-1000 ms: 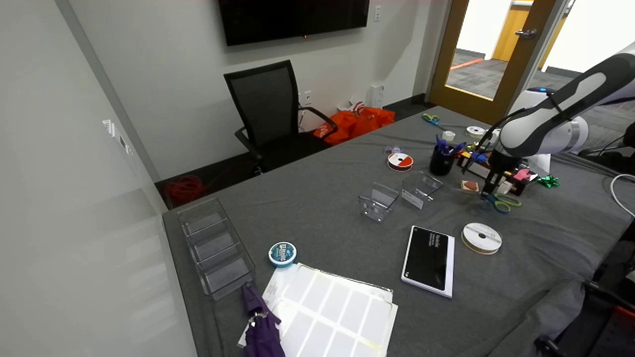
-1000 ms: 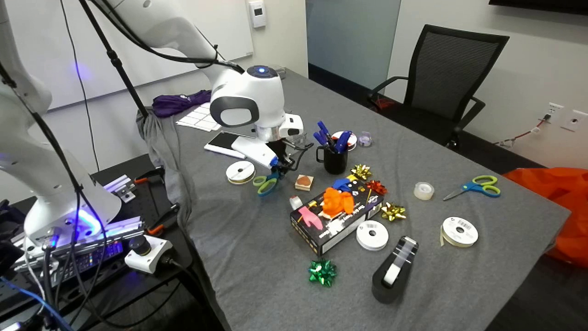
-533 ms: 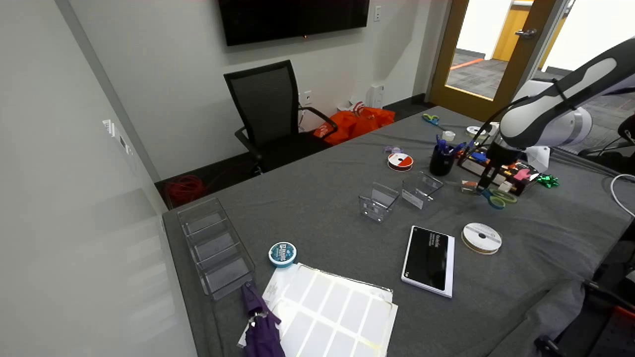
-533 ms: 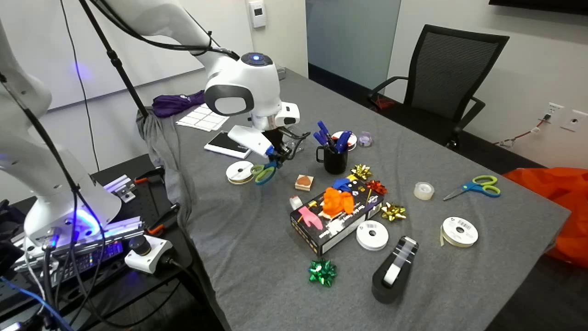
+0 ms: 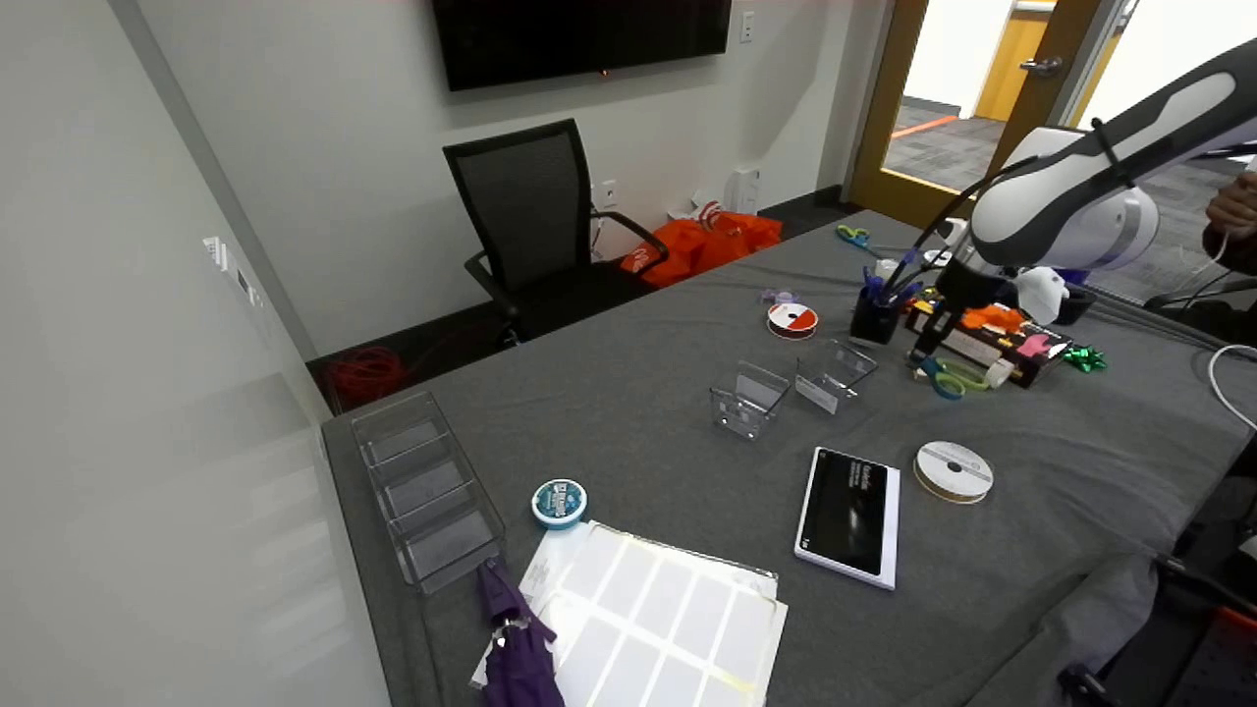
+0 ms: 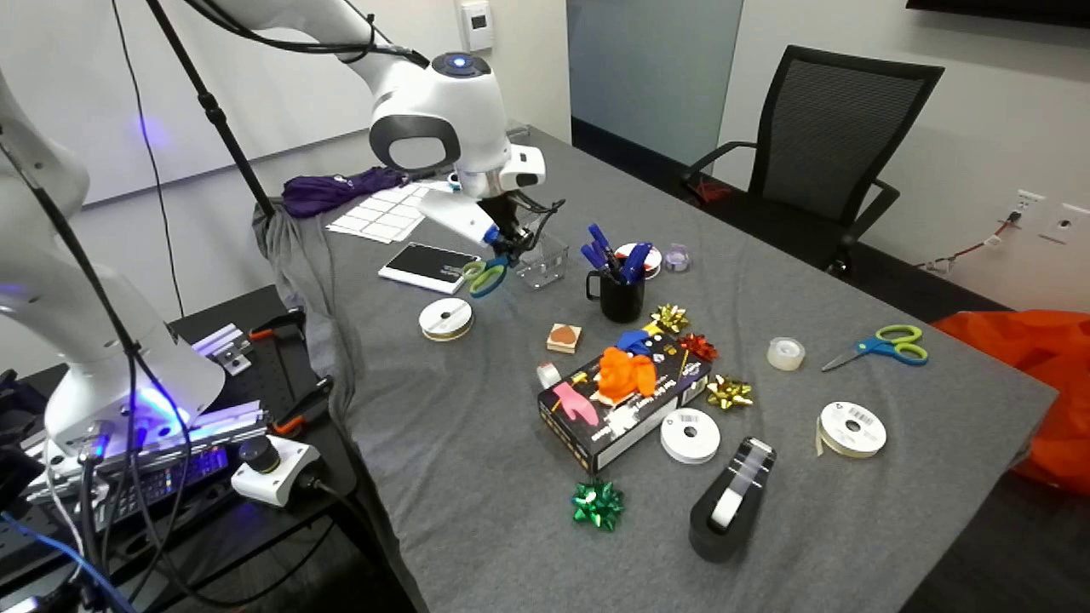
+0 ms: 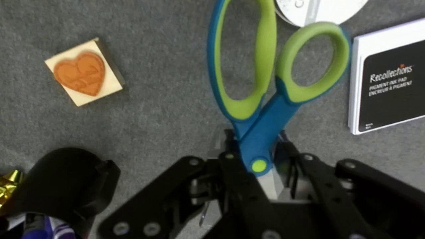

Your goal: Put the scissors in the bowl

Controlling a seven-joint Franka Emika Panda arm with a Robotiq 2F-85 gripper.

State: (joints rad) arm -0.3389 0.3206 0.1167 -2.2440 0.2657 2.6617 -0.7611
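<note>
Where the blue pens [image 6: 599, 249] lean: inside the black mug [image 6: 622, 301], which stands upright on the worktop [image 6: 477, 477]
Clear tray [image 5: 424, 493]: divided crosswise into compartments, just beside the purple umbrella [image 5: 518, 653]
Clear holders [image 5: 749, 401]: two, standing side by side near the mug
Black box [image 6: 588, 438]: carries orange, pink and blue pieces [image 6: 626, 375] on its top
Red-and-white round piece [image 5: 792, 319]: on the worktop near the mug in both exterior views; whether bowl or ribbon spool, I cannot tell
Claw [image 7: 257, 142]: clamped on the scissors [image 7: 267, 122], jaws pressed against both sides of the blue part near the green pivot
Scissors: held above the worktop, apart from the red-and-white round piece, green-lined loops toward the top of the wrist view
Second scissors [image 6: 877, 345]: lying on the worktop near the clear tape roll [image 6: 785, 353]
</note>
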